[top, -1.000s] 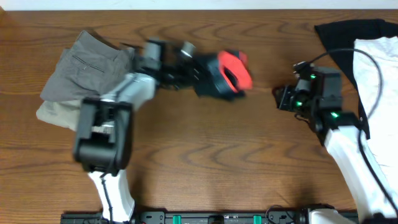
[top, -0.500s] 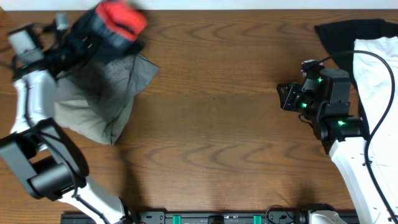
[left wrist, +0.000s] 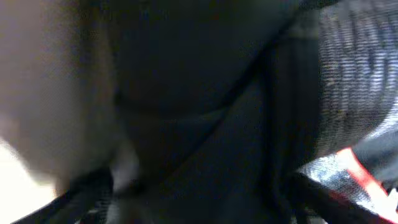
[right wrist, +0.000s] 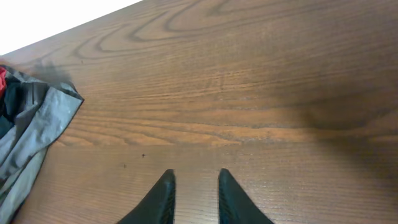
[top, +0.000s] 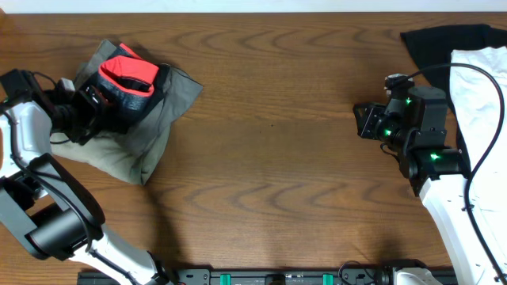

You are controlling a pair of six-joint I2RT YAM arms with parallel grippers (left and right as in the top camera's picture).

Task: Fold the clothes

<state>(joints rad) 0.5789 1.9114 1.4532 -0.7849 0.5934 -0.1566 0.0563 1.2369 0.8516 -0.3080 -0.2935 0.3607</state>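
The clothes lie at both ends of the table. Black trousers point(top: 127, 79), folded into a bundle with the red-lined waistband up, rest on a grey garment point(top: 150, 134) at the far left. My left gripper point(top: 85, 107) is pressed against the bundle's left side. In the left wrist view blurred black trouser cloth point(left wrist: 205, 93) fills the frame, with my dark fingers point(left wrist: 84, 196) spread wide at the bottom corners. My right gripper point(top: 363, 123) hovers over bare wood at the right. Its jaws point(right wrist: 194, 177) stand slightly apart with nothing between them.
A black garment point(top: 436, 39) and a white garment point(top: 479, 87) lie at the table's right edge, partly under my right arm. The grey garment's corner point(right wrist: 31, 124) shows at the left of the right wrist view. Brown wooden table point(top: 269, 158) stretches between the two arms.
My left arm swung the trousers bundle from mid-table to the far left and set it on the grey garment, and its fingers have spread. The right gripper has hardly moved.
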